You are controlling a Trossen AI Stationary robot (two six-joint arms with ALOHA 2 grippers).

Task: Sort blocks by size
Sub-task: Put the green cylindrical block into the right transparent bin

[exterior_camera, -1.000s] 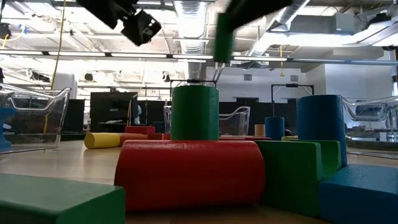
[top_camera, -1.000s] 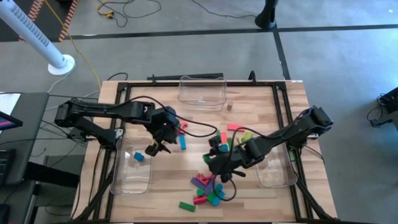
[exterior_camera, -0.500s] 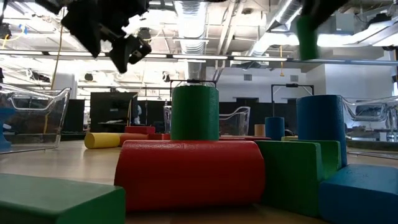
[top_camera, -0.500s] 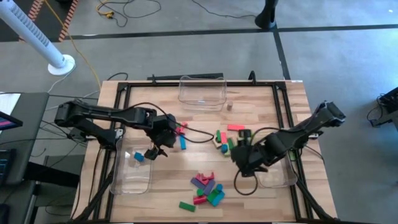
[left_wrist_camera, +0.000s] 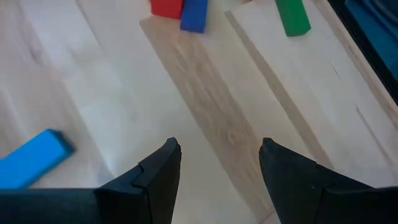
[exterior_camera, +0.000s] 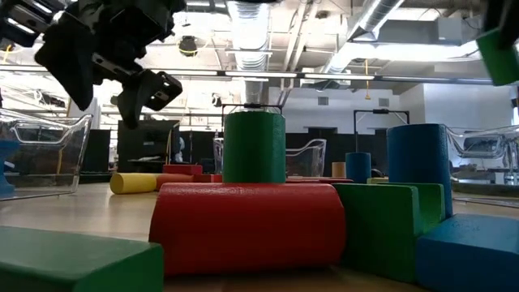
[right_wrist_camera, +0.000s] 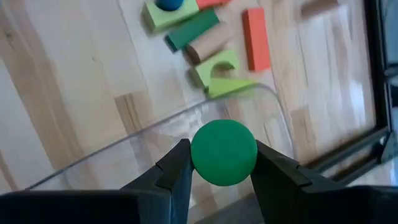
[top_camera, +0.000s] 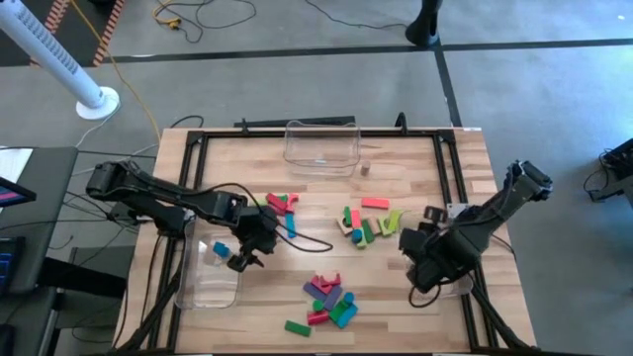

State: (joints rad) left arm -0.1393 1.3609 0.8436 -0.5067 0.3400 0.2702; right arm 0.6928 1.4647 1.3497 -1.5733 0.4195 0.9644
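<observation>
Close up in the low view, a red block (exterior_camera: 247, 225) lies on the worktop (top_camera: 396, 307) with a green cylinder (exterior_camera: 254, 147) behind it. The right gripper (right_wrist_camera: 217, 163), jaws clamped on a green block (right_wrist_camera: 224, 152), has swung from the pile to the right bin (top_camera: 447, 285). The left gripper (left_wrist_camera: 217, 163), jaws apart and empty, has come down toward the table.

You won't find any readable text, label, brand, number or sign in these views, not on the blocks, the bins, the table, the arms or in the room behind.
</observation>
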